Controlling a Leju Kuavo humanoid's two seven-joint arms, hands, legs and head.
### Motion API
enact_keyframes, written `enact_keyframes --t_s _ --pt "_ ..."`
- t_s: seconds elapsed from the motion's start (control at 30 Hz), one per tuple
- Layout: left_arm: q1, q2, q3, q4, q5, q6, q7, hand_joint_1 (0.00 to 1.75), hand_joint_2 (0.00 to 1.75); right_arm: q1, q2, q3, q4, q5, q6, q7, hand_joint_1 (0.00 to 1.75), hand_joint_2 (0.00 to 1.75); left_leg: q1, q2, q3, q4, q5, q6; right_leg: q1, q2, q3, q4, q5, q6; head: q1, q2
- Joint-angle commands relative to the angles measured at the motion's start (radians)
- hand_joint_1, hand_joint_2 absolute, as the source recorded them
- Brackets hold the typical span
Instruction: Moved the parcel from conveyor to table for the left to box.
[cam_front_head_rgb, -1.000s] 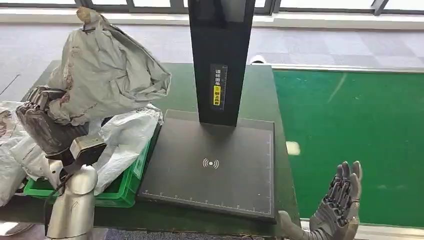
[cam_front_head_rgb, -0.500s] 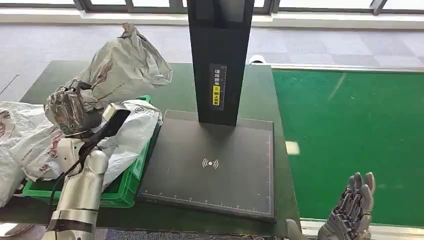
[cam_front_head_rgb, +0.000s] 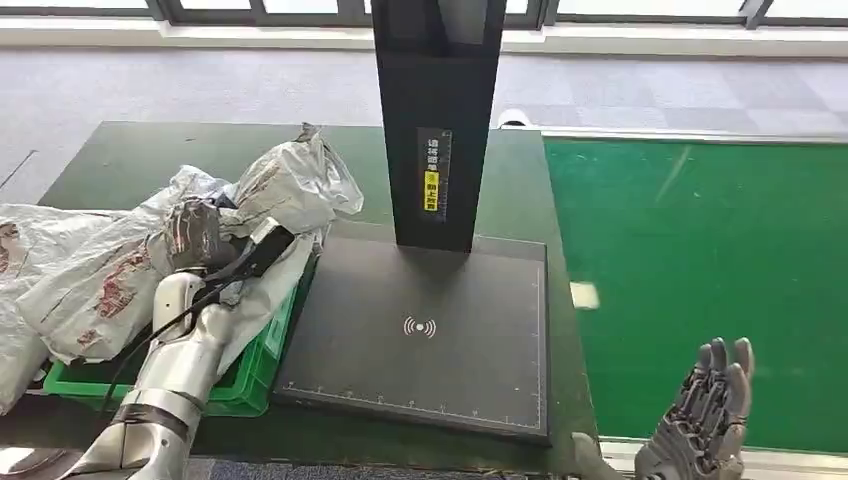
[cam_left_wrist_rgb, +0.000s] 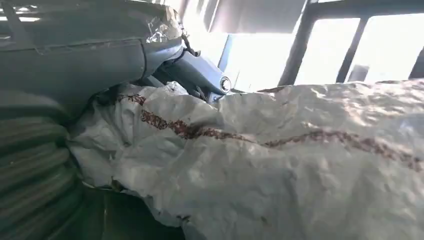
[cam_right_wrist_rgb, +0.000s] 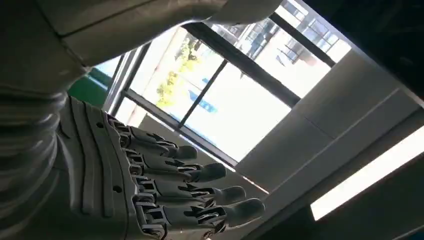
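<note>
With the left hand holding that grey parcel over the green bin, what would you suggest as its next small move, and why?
Probably to open the fingers and let go. The left hand grips the crumpled grey parcel low over the green bin, where it seems to rest among the other bags. Lowering further looks pointless. The right hand hangs open beside the table, not involved.

Dark green table under green crate, black scanner base
</note>
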Motion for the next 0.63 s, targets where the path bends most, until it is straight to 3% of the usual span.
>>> enact_keyframes --t_s 0.03,0.37,0.6,0.63 --pt "0.118 -0.008 0.086 -0.190 -0.089 -0.071 0.076 1.75 1.75 -0.049 -0.047 0.078 -0.003 0.026 0.007 0.065 0.00 1.75 0.001 0.002 0.002 -0.001 0.000 0.000 0.001 0.002 0.001 -0.002 0.000 -0.001 0.000 0.000" --pt "0.181 0.007 0.156 -0.329 -0.245 0.007 0.199 1.75 1.75 -0.074 -0.016 0.054 0.009 0.041 0.012 0.068 0.00 1.75 0.001 0.002 0.000 -0.001 0.000 0.000 0.001 0.002 0.000 -0.001 0.000 -0.001 0.000 0.000" --pt "0.162 0.007 0.185 -0.384 -0.225 -0.043 0.191 1.75 1.75 -0.051 -0.015 0.060 -0.019 0.075 0.004 0.088 0.00 1.75 0.001 0.001 0.000 0.000 0.000 0.000 0.001 0.000 0.000 0.000 -0.001 -0.001 0.000 0.000" --pt "0.165 0.008 0.192 -0.384 -0.203 -0.043 0.181 0.40 1.75 -0.044 -0.016 0.061 -0.024 0.081 0.005 0.094 0.00 1.75 0.001 0.001 0.001 -0.001 0.000 0.000 0.001 0.000 0.001 -0.002 0.000 -0.002 0.000 0.000"
